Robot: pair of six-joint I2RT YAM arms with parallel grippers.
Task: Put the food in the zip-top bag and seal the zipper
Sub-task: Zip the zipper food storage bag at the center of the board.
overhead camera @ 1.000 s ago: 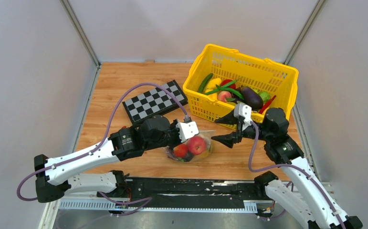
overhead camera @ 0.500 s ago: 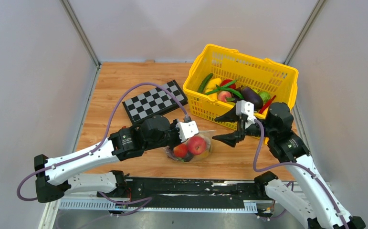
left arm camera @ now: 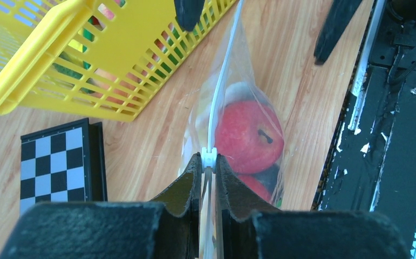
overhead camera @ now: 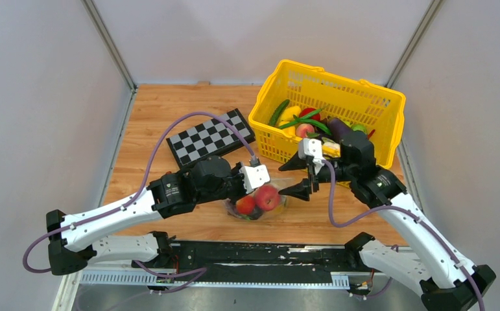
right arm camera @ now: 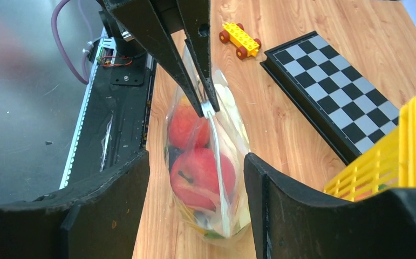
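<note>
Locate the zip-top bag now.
Top view, near-centre of the table: the zip-top bag sits just in front of the yellow basket, top edge pinched by the left pincer, the open right pincer at its right.

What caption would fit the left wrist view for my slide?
Left gripper pinching the narrow zipper of a clear plastic zip-top bag holding round red toy fruits, yellow plastic basket behind.

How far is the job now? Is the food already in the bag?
Done: red fruits sit inside the zip-top bag. In hand: the left tool is shut on the zipper end; the right tool is open, facing the bag. Left: sealing the zipper; how much is closed is unclear.
</note>
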